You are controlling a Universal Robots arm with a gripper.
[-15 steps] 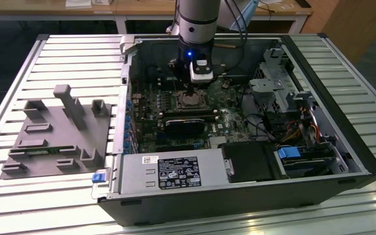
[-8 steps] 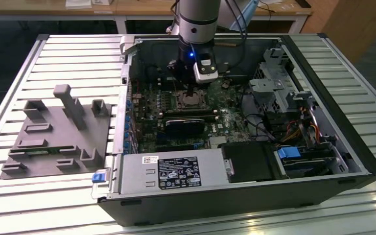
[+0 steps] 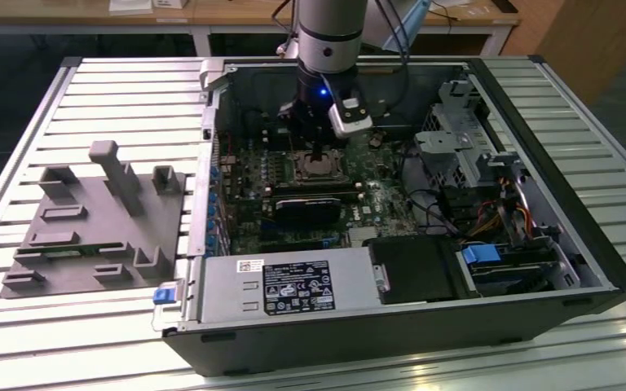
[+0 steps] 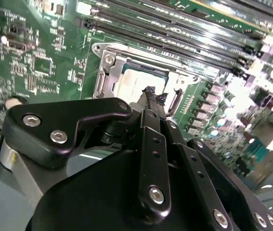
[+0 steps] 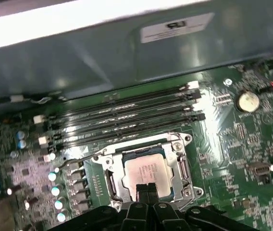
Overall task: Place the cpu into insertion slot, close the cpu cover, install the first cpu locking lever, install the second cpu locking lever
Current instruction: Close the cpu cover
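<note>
The cpu [image 5: 148, 172] is a pale silvery square chip lying flat in the socket on the green motherboard; it is also seen as the cpu [image 4: 137, 84] and the cpu [image 3: 319, 165]. The cpu cover [image 5: 179, 153], a thin silvery frame, lies down around it and shows again as the cpu cover [image 4: 106, 72]. A thin wire lever [image 5: 79, 160] sticks out sideways from the socket. My gripper [image 5: 145, 188] hangs just above the chip's near edge, its fingertips [image 4: 151, 96] pressed together and holding nothing. In the exterior view, the gripper [image 3: 315, 151] stands over the socket.
Several long black memory slots [image 5: 127, 115] run beside the socket. A black card [image 3: 304, 208] and the power supply [image 3: 280, 285] lie toward the case front, and a drive cage [image 3: 476, 155] with cables sits at the exterior view's right. A grey fixture [image 3: 95, 220] rests outside the case.
</note>
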